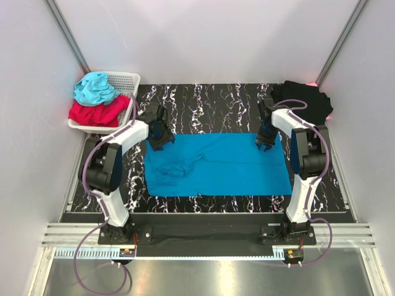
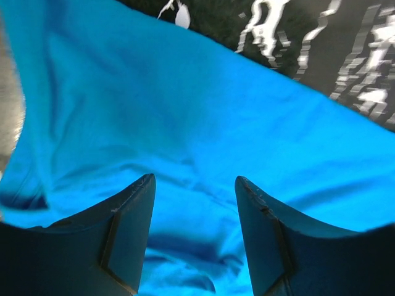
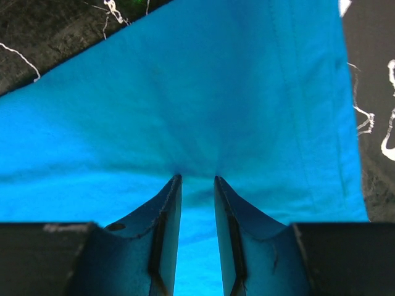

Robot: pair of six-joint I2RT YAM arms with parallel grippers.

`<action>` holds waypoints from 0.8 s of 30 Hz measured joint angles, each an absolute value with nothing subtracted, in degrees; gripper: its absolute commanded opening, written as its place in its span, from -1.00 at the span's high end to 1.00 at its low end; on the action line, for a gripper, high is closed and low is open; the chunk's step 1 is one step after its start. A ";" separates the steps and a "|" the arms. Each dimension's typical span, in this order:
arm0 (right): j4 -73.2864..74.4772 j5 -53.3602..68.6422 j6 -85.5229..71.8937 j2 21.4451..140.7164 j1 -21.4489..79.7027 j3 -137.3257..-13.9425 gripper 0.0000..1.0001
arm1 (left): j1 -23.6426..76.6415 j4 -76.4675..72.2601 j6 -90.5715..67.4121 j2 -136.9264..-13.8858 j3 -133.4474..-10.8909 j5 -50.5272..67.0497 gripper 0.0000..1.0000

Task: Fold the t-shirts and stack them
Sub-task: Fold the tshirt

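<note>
The blue t-shirt [image 1: 216,163] lies spread out on the marbled black table [image 1: 210,98], rumpled toward its left end. My left gripper [image 1: 163,142] hangs over the shirt's far left corner. In the left wrist view its jaws [image 2: 194,179] stand wide apart above wrinkled blue cloth [image 2: 185,111], holding nothing. My right gripper [image 1: 266,147] is at the shirt's far right corner. Its jaws [image 3: 197,177] are a narrow gap apart, tips pressed onto the blue cloth [image 3: 203,92], which puckers around them. The black t-shirt [image 1: 305,102] sits bunched at the back right, behind the right arm.
A white basket [image 1: 126,77] at the back left holds a cyan cloth [image 1: 95,87] and a red cloth [image 1: 99,113]. White walls close in both sides. A metal rail runs along the near edge by the arm bases.
</note>
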State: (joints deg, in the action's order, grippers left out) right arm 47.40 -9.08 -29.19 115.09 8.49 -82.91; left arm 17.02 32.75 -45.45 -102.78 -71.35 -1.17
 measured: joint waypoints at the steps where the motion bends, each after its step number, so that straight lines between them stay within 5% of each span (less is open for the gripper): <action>1: 47.35 -8.91 -29.12 115.33 8.45 -83.00 0.30 | 17.02 32.71 -45.43 -104.03 -71.55 -0.91 -0.18; 24: 52.62 -1.43 -25.21 124.27 6.09 -95.42 0.15 | 13.58 40.56 -46.30 -116.05 -84.40 -1.48 -0.23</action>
State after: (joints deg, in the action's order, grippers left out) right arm 52.62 -1.43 -25.21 124.27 6.09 -95.42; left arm 13.58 40.56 -46.30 -116.05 -84.40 -1.48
